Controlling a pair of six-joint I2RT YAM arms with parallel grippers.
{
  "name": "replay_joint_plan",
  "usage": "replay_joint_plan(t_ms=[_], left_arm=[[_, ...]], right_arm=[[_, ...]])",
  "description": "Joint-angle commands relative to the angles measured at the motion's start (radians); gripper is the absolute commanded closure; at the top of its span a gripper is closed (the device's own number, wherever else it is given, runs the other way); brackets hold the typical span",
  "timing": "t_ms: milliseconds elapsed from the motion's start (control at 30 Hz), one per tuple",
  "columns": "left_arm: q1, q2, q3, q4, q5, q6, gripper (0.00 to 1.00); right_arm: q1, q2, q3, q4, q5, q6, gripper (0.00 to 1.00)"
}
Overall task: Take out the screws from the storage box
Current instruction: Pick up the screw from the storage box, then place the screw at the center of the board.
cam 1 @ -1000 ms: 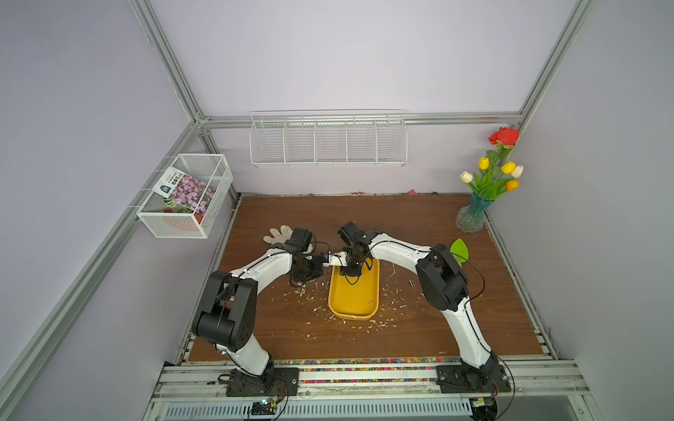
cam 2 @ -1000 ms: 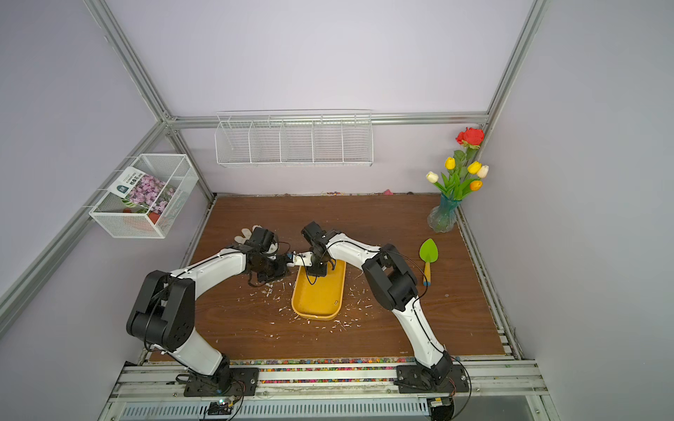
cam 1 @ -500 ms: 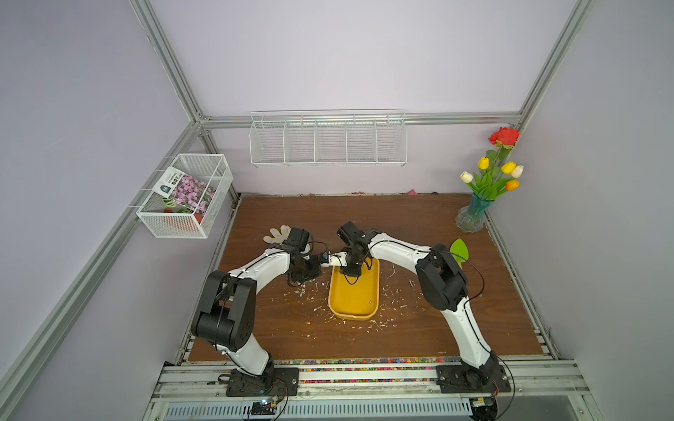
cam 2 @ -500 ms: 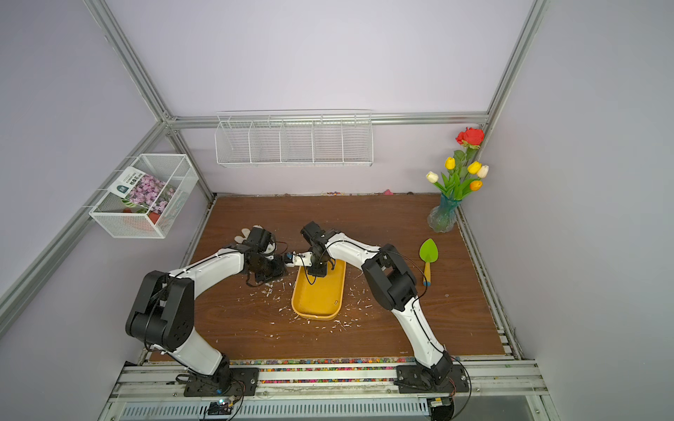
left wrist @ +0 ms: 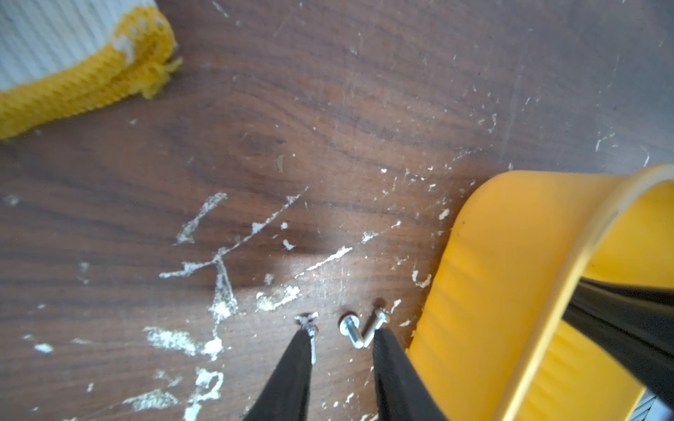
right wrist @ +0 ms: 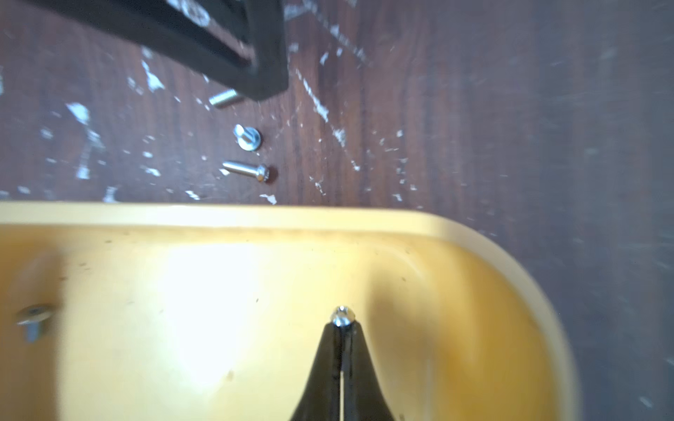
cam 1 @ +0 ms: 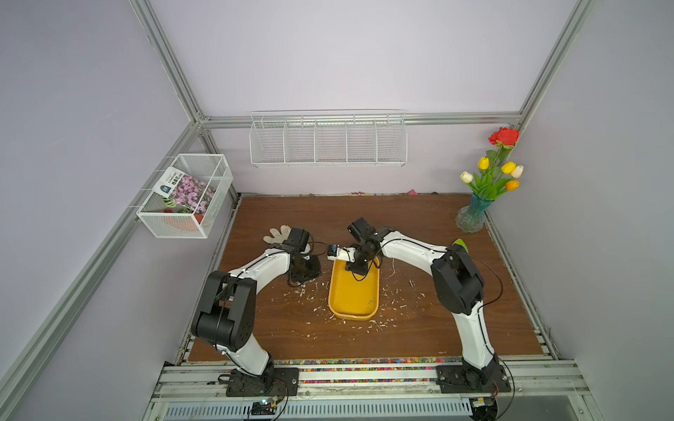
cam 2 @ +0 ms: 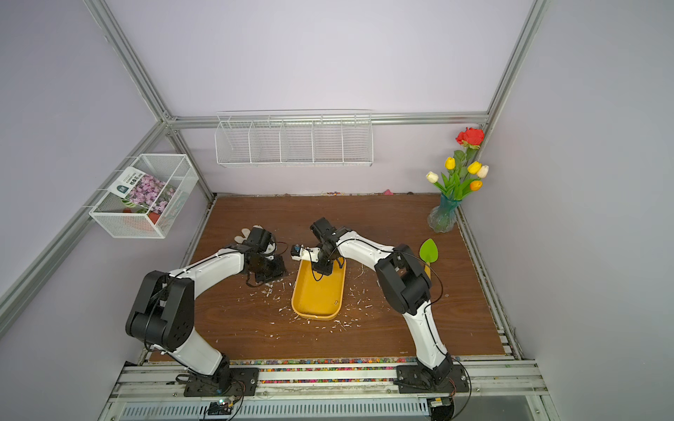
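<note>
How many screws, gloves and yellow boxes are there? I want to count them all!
screws: 5 (3 on the table, 1 loose in the box, 1 pinched by the right gripper)
glove: 1
yellow box: 1
Total: 7

The right gripper (right wrist: 342, 327) hides its screw (right wrist: 341, 315) but for the head. A second screw (right wrist: 224, 99) lies half under a finger (right wrist: 264, 69) of the left gripper (left wrist: 343, 340). To one side of the right tips, in the box (right wrist: 219, 212), a third screw (right wrist: 33, 320) is just a blur. Past the left gripper, the glove (left wrist: 54, 40) runs off the picture's edge.
</note>
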Motion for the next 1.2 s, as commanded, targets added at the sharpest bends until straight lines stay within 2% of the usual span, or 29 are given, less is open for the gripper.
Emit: replay_joint_plan(t_ms=[0,267,433,533,633,767,1000,1167], left_arm=[[0.006,-0.033,0.015,-0.002,0.008,0.001,0.66],[0.007,-0.090,0.034,0.027,0.027,-0.026,0.63],[0.006,-0.056,0.099,0.071,0.059,-0.029,0.62],[0.004,-0.032,0.131,0.116,0.102,-0.021,0.61],[-0.003,-0.004,0.160,0.137,0.130,-0.011,0.59],[-0.012,0.040,0.168,0.180,0.201,-0.023,0.58],[-0.038,0.088,0.161,0.194,0.219,-0.014,0.58],[-0.060,0.117,0.172,0.174,0.183,0.000,0.57]], right_arm=[[-0.015,-0.125,-0.062,0.048,-0.054,0.068,1.00],[-0.118,-0.449,-0.286,0.025,-0.061,0.181,1.00],[-0.167,-0.650,-0.510,0.016,0.026,0.214,1.00],[-0.185,-0.723,-0.621,0.010,0.070,0.227,1.00],[-0.193,-0.730,-0.691,0.010,0.109,0.231,1.00],[-0.193,-0.664,-0.714,0.019,0.160,0.228,1.00],[-0.193,-0.554,-0.683,0.055,0.210,0.258,1.00],[-0.191,-0.471,-0.665,0.051,0.223,0.276,1.00]])
